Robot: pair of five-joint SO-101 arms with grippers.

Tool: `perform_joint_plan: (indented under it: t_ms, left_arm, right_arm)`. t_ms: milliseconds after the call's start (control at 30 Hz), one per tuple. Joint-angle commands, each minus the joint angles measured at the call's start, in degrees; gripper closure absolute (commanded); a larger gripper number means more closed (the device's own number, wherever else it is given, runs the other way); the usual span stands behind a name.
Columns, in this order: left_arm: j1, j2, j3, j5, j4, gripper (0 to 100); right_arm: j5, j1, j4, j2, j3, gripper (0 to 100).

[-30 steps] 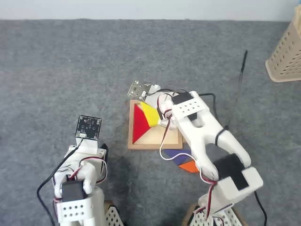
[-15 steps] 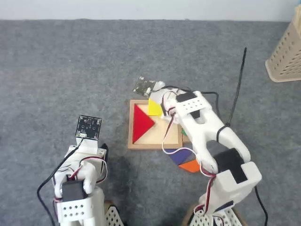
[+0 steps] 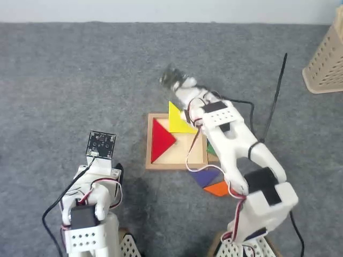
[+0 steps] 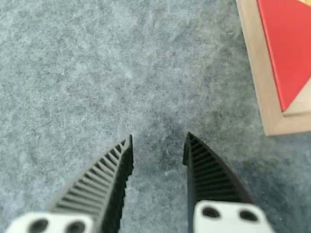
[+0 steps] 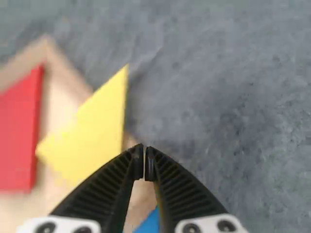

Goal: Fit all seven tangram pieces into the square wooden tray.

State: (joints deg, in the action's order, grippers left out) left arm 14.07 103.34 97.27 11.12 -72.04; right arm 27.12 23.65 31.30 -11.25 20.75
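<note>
I see the yellow triangle (image 3: 179,122) lying across the tray's (image 3: 149,160) far rim with one tip past it. The red triangle (image 3: 161,139) sits inside. The right wrist view shows what the overhead hides: the right gripper (image 5: 145,162) has its fingers pressed together, seemingly just off the yellow edge. The left gripper's (image 4: 158,145) fingers are apart over carpet (image 4: 73,73) off the tray's corner.

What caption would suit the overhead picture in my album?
Right arm above a wooden tray holding the red triangle; the yellow triangle pokes over its far rim.
</note>
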Motion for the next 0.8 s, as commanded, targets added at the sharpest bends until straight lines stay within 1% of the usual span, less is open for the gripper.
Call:
perform_joint_plan:
  t_ms: [0, 200, 267, 333, 533, 667, 767]
  left_arm:
    - [-0.09, 0.35, -0.66, 0.26, -0.26, 83]
    - [-0.09, 0.35, -0.66, 0.26, -0.26, 83]
    - [-0.09, 0.35, -0.66, 0.26, -0.26, 83]
    - [-0.09, 0.35, -0.66, 0.26, -0.26, 83]
    - [-0.09, 0.35, -0.66, 0.26, -0.26, 83]
    - [-0.09, 0.35, -0.66, 0.26, -0.26, 83]
    - [-0.09, 0.35, -0.66, 0.26, -0.26, 83]
  right_arm:
    - [-9.93, 0.22, -5.49, -3.21, -7.91, 99.0]
    - [-17.14, 1.01, -6.20, -15.16, -16.35, 99.1]
    - [-19.34, 1.36, -6.20, -17.01, -17.49, 99.1]
    - [-19.87, 2.51, -6.11, -17.27, -17.41, 99.1]
    - [-19.52, 5.76, -5.85, -13.41, -13.63, 99.1]
    - [-13.36, 8.04, -6.20, -9.36, -8.97, 99.1]
    - [-12.13, 8.57, -6.20, -7.08, -6.24, 99.1]
